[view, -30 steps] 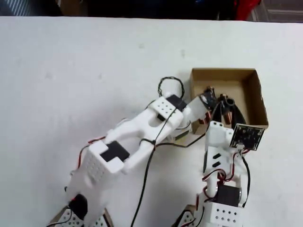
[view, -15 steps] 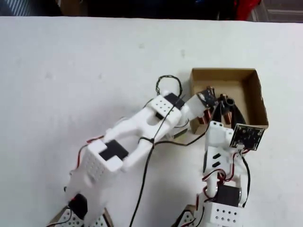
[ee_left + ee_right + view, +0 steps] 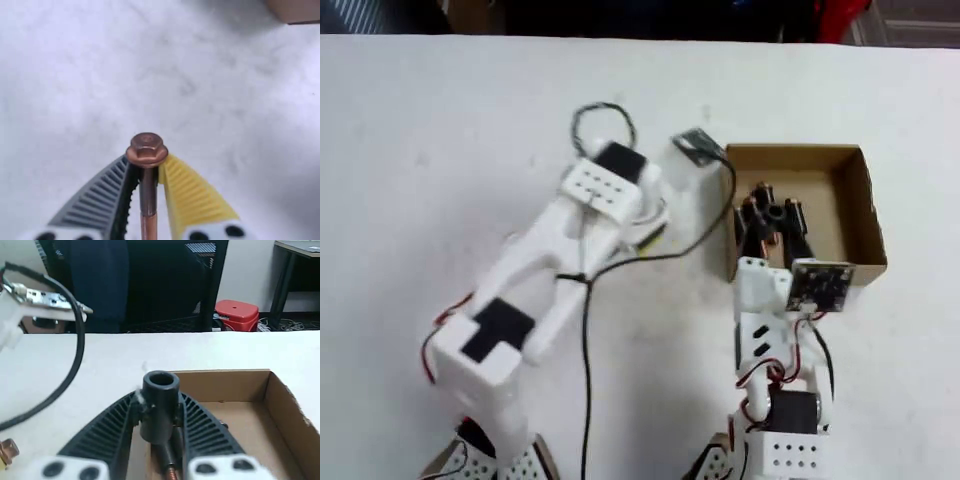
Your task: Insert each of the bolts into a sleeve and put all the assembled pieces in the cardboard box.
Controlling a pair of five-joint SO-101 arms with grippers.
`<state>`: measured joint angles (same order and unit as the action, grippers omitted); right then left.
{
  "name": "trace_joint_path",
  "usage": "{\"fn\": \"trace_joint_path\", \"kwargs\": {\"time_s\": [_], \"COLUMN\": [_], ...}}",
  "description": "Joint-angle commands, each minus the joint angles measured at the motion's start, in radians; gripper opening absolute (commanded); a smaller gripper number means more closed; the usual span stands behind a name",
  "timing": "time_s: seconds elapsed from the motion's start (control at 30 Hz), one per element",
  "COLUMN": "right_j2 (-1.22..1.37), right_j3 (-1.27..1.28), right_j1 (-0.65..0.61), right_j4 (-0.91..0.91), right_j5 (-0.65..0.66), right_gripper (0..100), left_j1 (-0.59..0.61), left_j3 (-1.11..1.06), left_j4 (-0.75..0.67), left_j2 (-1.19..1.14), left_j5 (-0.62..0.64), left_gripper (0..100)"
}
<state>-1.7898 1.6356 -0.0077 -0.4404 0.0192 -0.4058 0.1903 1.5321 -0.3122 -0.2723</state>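
Left pincer (image 3: pixel 146 169) clamps copper hex-flange bolt (image 3: pixel 146 149), shank end cut off. Right pincer (image 3: pixel 159 399) grips black cylindrical sleeve (image 3: pixel 160 422) over brown cardboard box (image 3: pixel 869 205), 7 o'clock side. Sleeve base hidden.

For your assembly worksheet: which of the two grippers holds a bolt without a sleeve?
The left gripper: its bolt is bare; the right gripper clamps a black sleeve.
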Motion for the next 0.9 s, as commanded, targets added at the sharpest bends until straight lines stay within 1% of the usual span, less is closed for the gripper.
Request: {"fn": "trace_joint_path", "kwargs": {"time_s": [0.0, 0.1, 0.23, 0.33, 0.57, 0.87], "right_j2": [-0.013, -0.013, -0.013, -0.013, -0.013, -0.012], "right_j3": [-0.060, -0.060, -0.060, -0.057, -0.055, 0.000], "right_j1": [-0.099, -0.136, -0.180, -0.229, -0.351, -0.499], "right_j4": [0.030, 0.030, 0.030, 0.030, 0.030, 0.030], "right_j5": [-0.005, -0.005, -0.005, -0.005, -0.005, -0.005], "right_gripper": [1.7, 1.7, 1.7, 1.7, 1.7, 1.7], "left_j1": [0.068, 0.139, 0.234, 0.274, 0.295, 0.289], "left_j3": [-0.008, -0.101, -0.262, -0.381, -0.549, -0.663], "left_j4": [0.074, 0.074, 0.017, -0.015, -0.017, -0.023], "left_j2": [0.136, 0.211, 0.351, 0.466, 0.720, 1.041], "left_j5": [0.008, 0.000, 0.000, 0.000, 0.000, 0.008], "left_gripper": [2, 2, 2, 2, 2, 2]}}
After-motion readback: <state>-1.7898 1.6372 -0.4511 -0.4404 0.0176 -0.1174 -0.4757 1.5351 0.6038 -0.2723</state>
